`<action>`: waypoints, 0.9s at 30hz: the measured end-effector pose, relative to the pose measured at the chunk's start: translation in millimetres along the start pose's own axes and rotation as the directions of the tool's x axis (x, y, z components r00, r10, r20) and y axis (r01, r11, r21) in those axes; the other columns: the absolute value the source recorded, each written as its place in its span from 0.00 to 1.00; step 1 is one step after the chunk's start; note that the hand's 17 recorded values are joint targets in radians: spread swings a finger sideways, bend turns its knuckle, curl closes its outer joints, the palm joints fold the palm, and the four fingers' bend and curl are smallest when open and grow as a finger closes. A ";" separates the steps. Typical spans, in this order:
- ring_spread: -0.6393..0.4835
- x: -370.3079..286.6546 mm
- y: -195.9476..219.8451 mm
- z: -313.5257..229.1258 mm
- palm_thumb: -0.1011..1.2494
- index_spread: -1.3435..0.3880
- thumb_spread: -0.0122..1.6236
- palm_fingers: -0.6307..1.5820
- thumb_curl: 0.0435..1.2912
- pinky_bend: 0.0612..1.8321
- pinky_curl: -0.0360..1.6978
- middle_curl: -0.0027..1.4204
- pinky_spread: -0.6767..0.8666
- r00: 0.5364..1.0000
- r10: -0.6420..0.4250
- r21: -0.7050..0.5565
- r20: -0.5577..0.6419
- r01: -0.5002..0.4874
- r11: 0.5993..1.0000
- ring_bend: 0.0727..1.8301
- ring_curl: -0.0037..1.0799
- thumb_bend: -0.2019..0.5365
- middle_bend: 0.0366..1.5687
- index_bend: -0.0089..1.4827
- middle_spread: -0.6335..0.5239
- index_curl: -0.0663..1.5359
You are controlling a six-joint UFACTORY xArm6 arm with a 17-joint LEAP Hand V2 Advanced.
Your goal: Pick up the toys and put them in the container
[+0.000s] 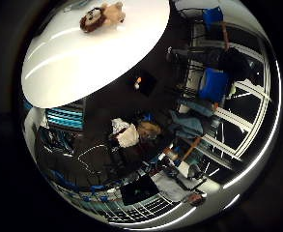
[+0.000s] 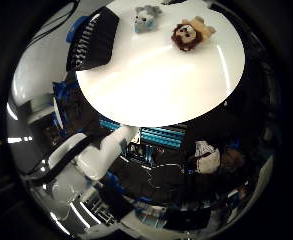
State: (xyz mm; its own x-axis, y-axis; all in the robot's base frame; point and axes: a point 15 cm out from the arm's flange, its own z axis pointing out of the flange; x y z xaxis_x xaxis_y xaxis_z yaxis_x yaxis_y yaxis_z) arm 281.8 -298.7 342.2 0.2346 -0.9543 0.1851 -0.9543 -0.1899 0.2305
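A lion toy (image 2: 188,34) and a grey toy (image 2: 146,18) lie untouched on the round white surface (image 2: 161,85) beside a dark slatted container (image 2: 93,42); nothing looks stowed yet, and the hand's state cannot be told.

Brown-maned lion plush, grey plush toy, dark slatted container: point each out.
Brown-maned lion plush toy (image 2: 188,34): thumb side palm view, on its face.
Grey plush toy (image 2: 146,18): thumb side palm view, on its body.
Dark slatted container (image 2: 93,42): thumb side palm view, on its side wall.
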 end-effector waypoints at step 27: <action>0.74 37.7 -120.6 77.9 0.32 0.56 0.57 0.29 0.20 0.25 0.19 0.24 0.70 0.997 -0.067 0.120 -0.028 0.070 0.990 0.16 0.24 0.23 0.11 0.11 0.59 0.19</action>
State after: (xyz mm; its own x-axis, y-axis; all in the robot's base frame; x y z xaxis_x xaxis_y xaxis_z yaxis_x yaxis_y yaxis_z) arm 391.4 -329.8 247.0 0.3029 -0.9326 0.1962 -0.9510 -0.2823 0.1261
